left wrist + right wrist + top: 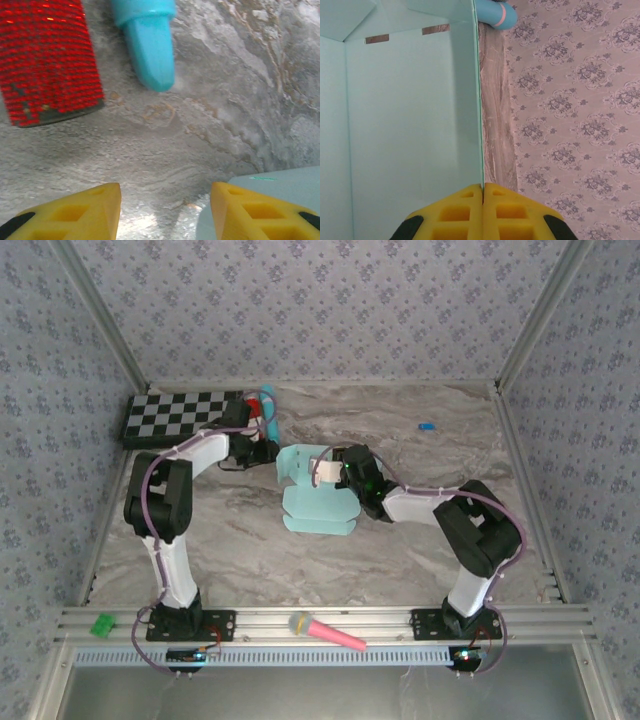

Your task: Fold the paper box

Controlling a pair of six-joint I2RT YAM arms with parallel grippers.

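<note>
Top view, far L: checkerboard (185, 415) at the table's 10 o'c corner. At its 3 o'c end lie a red ribbed item (252, 408) & a turquoise marker (268, 405). Left gripper (262, 450) is at their 6 o'c, low over the marble table (450, 560). On its wrist cam the fingers (95, 212) stand apart at a middling gap w/ bare tabletop btwn them, nothing held. A corner of the paper box (280, 177) shows at 4 o'c there, by one finger; touching or not, can't tell.

Mid table: the pale aqua box is part folded, w/ a flat panel toward 6 o'c & walls up toward 12. Right gripper (335, 468) reaches in from 3 o'c, jaws closed on an upright wall. On its wrist cam the card edge runs straight into the seam btwn the pads (455, 215).

R side: small blue bit (426, 426) at 2 o'c. On the near rail, a green piece (102, 624) at 7 o'c & a pink stick-like item (335, 635) at 6.
</note>
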